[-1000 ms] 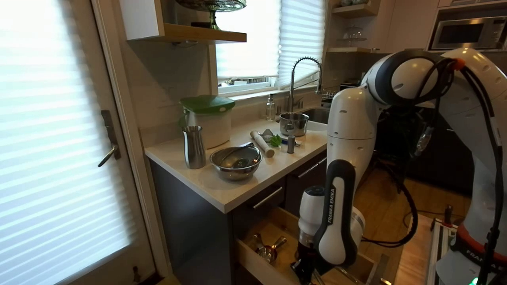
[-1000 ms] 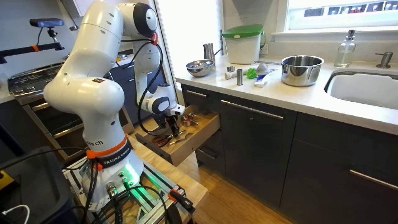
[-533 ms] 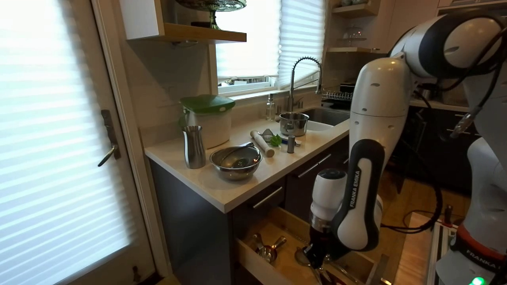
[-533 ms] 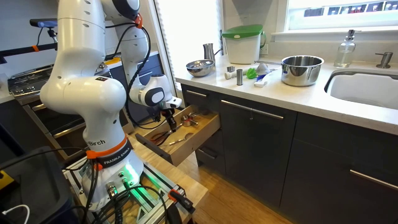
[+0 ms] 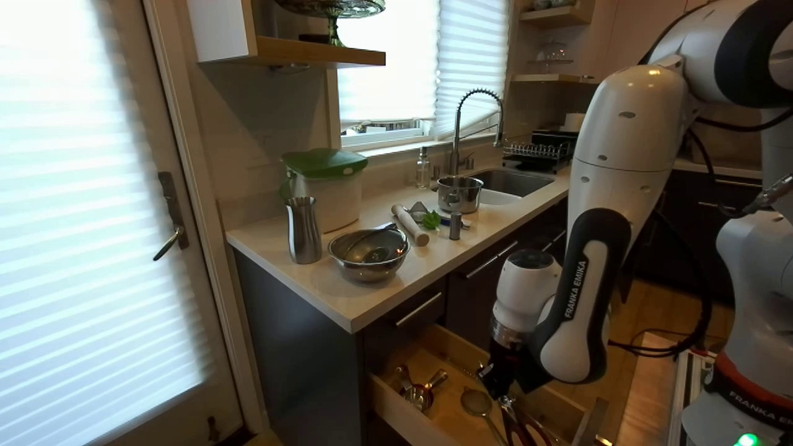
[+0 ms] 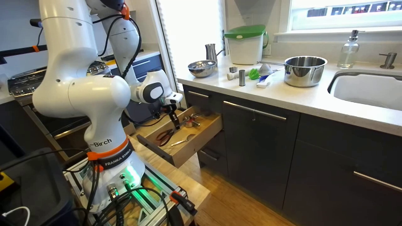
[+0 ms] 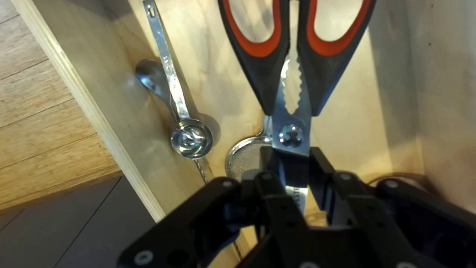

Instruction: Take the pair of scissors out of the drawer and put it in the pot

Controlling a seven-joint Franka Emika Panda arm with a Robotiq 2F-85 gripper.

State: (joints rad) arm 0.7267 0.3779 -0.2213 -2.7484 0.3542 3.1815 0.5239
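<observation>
My hand (image 7: 292, 167) pinches scissors (image 7: 292, 136) near pivot, handles (image 7: 323, 67) at top of wrist view, over drawer (image 6: 198, 141) floor. Pot (image 6: 304, 73) upper right in exterior view. Risk: handle weight could swivel smooth steel in grip, snagging drawer.

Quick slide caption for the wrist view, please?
End effector grips the scissors by the blades over the open drawer, with a measuring spoon and partly hidden strainer in view.

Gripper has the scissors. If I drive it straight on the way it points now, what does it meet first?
Most likely the mesh strainer, or the floor of the drawer beside it; the gripper points down that way. The gap is hard to judge, and the held scissors might touch sooner.
</observation>
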